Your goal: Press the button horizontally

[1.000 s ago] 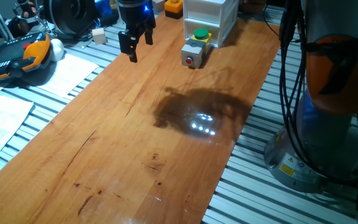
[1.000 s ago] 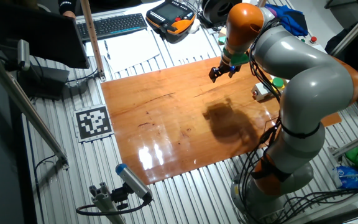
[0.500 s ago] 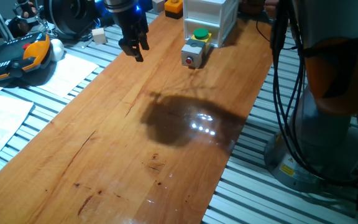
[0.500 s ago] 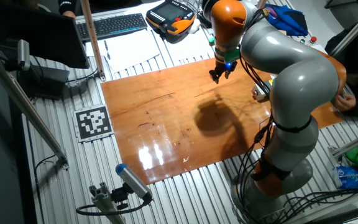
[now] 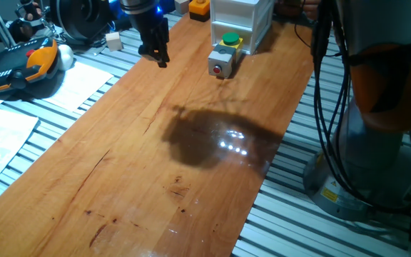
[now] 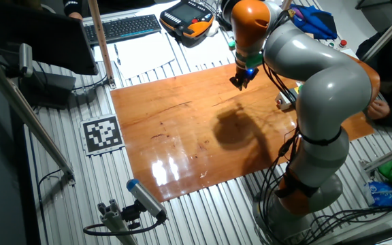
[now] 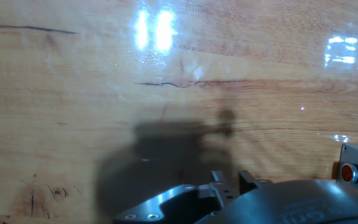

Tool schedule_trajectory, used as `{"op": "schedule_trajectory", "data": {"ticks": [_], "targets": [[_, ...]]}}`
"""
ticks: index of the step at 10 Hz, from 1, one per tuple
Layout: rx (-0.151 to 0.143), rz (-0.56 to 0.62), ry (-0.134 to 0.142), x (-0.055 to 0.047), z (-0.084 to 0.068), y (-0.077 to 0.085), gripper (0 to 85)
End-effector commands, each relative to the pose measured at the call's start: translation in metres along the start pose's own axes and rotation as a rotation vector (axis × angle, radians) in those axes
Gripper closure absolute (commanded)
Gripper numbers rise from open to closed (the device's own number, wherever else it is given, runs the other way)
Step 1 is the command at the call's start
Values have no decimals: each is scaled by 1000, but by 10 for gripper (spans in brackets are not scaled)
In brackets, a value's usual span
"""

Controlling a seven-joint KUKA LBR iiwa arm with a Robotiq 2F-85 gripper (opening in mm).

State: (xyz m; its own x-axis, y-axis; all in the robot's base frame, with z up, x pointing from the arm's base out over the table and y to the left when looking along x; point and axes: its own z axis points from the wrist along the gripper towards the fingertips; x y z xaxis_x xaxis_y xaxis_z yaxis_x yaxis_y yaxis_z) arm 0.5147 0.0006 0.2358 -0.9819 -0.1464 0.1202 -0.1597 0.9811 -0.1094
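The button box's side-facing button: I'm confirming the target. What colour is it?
Red button, clearest in the hand view.

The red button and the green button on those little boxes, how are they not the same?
The red button sits on the side face of the grey box and faces sideways; the green button sits on top of the yellow box and faces up. The red button looks smaller and flatter; the green button looks bigger and stands up more. The red button also shows in the hand view; the green button does not. Both are round and on separate boxes.
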Motion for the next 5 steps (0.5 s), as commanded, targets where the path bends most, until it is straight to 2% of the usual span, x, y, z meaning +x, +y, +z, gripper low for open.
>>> {"op": "schedule_trajectory", "data": {"ticks": [1, 5], "targets": [[0, -5, 0, 0, 0, 0, 850], [-2, -14, 3, 0, 0, 0, 850]]}}
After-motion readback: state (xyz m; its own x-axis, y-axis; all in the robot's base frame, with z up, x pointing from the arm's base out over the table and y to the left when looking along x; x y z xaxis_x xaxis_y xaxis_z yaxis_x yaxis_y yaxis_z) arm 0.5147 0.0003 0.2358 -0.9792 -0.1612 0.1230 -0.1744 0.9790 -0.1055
